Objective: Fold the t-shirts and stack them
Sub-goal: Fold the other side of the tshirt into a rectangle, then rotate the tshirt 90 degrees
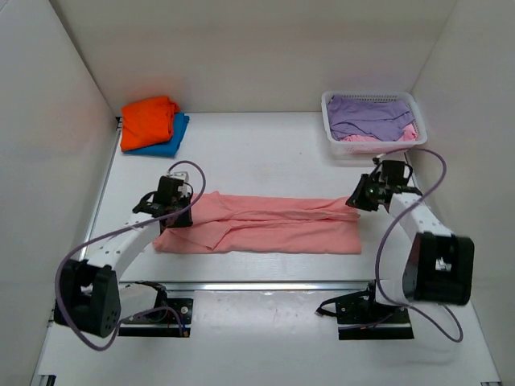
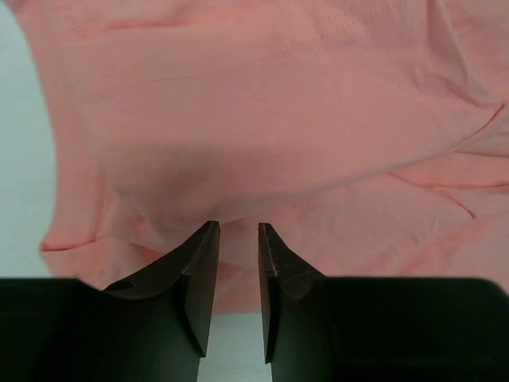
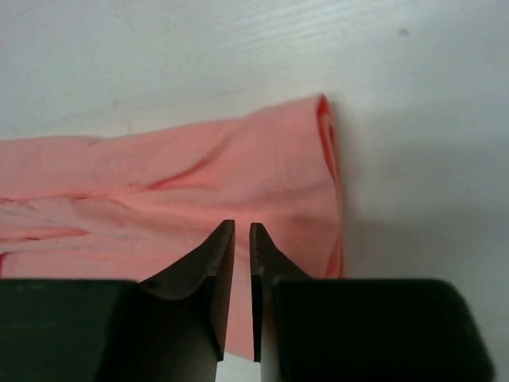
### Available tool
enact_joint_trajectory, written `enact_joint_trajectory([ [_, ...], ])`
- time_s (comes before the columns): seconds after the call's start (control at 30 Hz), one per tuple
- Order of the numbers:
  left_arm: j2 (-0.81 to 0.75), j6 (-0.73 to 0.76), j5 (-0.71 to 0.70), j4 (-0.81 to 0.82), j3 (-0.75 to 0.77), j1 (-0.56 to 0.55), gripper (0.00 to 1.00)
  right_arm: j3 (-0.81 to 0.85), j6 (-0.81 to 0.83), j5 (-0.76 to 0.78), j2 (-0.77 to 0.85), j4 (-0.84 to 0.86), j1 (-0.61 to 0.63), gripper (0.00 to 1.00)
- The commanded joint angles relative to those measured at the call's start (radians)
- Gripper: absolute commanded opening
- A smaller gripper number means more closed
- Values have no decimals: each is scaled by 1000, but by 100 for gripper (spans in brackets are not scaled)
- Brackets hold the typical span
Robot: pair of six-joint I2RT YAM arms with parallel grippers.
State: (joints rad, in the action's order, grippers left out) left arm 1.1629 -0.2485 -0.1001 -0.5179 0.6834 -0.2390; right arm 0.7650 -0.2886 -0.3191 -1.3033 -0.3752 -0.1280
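Note:
A salmon-pink t-shirt (image 1: 265, 225) lies on the table folded into a long strip. My left gripper (image 1: 177, 215) is at its left end. In the left wrist view its jaws (image 2: 238, 227) stand part open over the pink cloth (image 2: 262, 119). My right gripper (image 1: 355, 202) is at the strip's far right corner. In the right wrist view its jaws (image 3: 242, 227) stand a narrow slit apart on the pink cloth (image 3: 199, 175) near its end edge. A folded orange t-shirt (image 1: 149, 119) lies on a folded blue one (image 1: 174, 138) at the back left.
A white mesh basket (image 1: 331, 121) at the back right holds a lavender-purple shirt (image 1: 366, 112) and some pink cloth (image 1: 364, 138). White walls enclose the table on the left, back and right. A metal rail (image 1: 265, 285) runs along the near edge.

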Motion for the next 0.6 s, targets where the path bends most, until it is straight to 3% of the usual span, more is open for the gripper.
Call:
enact_joint_trajectory([
  [0.0, 82, -75, 16, 47, 22, -49, 37, 108, 58, -29, -140, 47, 39, 8],
  [0.03, 121, -84, 16, 50, 40, -55, 36, 131, 55, -2, -184, 18, 47, 1],
  [0.27, 518, -95, 23, 48, 260, -91, 31, 169, -52, 133, -339, -151, 116, 0],
  [0.37, 711, -81, 42, -14, 464, -97, 27, 81, -162, 138, -312, -157, 171, 0],
  [0.5, 940, -48, 65, -137, 864, -106, 23, -88, -340, 163, -193, -88, 336, 0],
  [0.57, 1103, -26, 91, -259, 1150, -114, 24, -157, -473, 173, -119, -48, 421, 0],
])
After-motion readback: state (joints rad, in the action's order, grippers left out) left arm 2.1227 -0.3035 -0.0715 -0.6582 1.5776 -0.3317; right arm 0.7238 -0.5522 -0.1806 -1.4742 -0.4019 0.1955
